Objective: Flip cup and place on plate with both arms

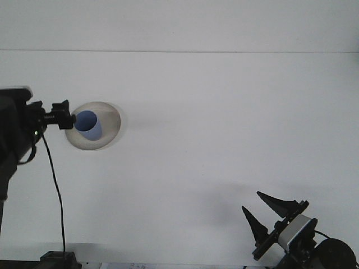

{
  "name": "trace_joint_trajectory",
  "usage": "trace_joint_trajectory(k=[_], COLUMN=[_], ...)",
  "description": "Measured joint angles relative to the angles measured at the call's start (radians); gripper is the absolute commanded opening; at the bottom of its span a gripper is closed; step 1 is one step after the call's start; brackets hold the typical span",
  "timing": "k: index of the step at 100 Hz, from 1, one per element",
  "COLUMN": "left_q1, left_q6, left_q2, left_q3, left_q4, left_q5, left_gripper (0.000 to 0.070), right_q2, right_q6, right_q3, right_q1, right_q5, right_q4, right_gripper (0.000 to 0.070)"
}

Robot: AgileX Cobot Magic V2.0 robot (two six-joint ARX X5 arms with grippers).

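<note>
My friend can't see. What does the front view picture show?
A blue cup stands upright on a round plate on a white table. The left gripper sits beside it, and the right gripper waits open, far away.

The cup (pixel 88 124) is plain light blue, on a pale grey-beige plate (pixel 109 128). The counter (pixel 224 123) is unpatterned white. Both pincers, left (pixel 63 115) and right (pixel 263 216), are black.
</note>
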Motion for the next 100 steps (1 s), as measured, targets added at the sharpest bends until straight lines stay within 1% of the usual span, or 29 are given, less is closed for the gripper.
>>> trace_joint_trajectory(k=[13,19,24,29,44,50,53,55,56,58,62,63,65,66,67,70,100], left_q1=[-0.056,-0.084,-0.111,-0.132,-0.148,-0.149,-0.15,-0.15,-0.15,-0.15,-0.15,-0.151,-0.151,-0.151,-0.15,-0.15,-0.15], left_q6=[-0.023,-0.042,-0.07,-0.099,-0.191,-0.219,-0.227,-0.235,-0.237,-0.239,-0.242,-0.242,-0.243,-0.244,-0.245,-0.248,-0.252], left_q2=[-0.206,-0.305,-0.397,-0.479,-0.704,-0.756,-0.777,-0.793,-0.798,-0.804,-0.816,-0.818,-0.822,-0.824,-0.826,-0.829,-0.829], left_q3=[-0.204,-0.317,-0.424,-0.52,-0.75,-0.802,-0.822,-0.834,-0.837,-0.841,-0.843,-0.843,-0.843,-0.843,-0.843,-0.841,-0.84], left_q4=[0.026,0.045,0.055,0.066,0.093,0.096,0.095,0.094,0.094,0.093,0.09,0.091,0.093,0.094,0.095,0.096,0.097], left_q5=[0.007,0.035,0.072,0.088,0.097,0.097,0.097,0.099,0.1,0.101,0.101,0.101,0.101,0.101,0.101,0.101,0.101], left_gripper=[0.0464,0.0463,0.0463,0.0463,0.0463,0.0451,0.0416,0.0378,0.0346,0.0238,0.0026,0.0,0.0,0.0019,0.0019,0.0007,0.0015], right_q2=[0.0,0.0,0.0,0.0,0.0,0.0,0.0,0.0,0.0,0.0,0.0,0.0,0.0,0.0,0.0,0.0,0.0], right_q6=[0.0,0.0,0.0,0.0,0.0,0.0,0.0,0.0,0.0,0.0,0.001,0.001,0.001,0.001,0.001,0.0,0.0], right_q3=[0.0,0.0,0.0,0.0,0.0,0.0,0.0,0.0,0.0,0.0,0.0,0.0,0.0,0.0,0.0,0.0,0.0], right_q1=[0.0,0.0,0.0,0.0,0.0,0.0,0.0,0.0,0.0,0.0,0.0,0.0,0.0,0.0,0.0,0.0,0.0], right_q5=[0.0,0.0,0.0,0.0,-0.001,-0.001,-0.001,-0.001,-0.001,-0.001,-0.001,-0.001,0.0,-0.001,0.0,0.0,-0.002], right_q4=[0.0,0.0,0.001,0.001,0.001,0.001,0.001,0.001,0.001,0.001,0.001,0.0,0.0,0.0,-0.001,-0.001,0.001], right_gripper=[0.0383,0.0383,0.0383,0.0383,0.0383,0.038,0.0366,0.0325,0.0299,0.0225,0.0028,0.0,0.0,0.0007,0.001,0.0007,0.0007])
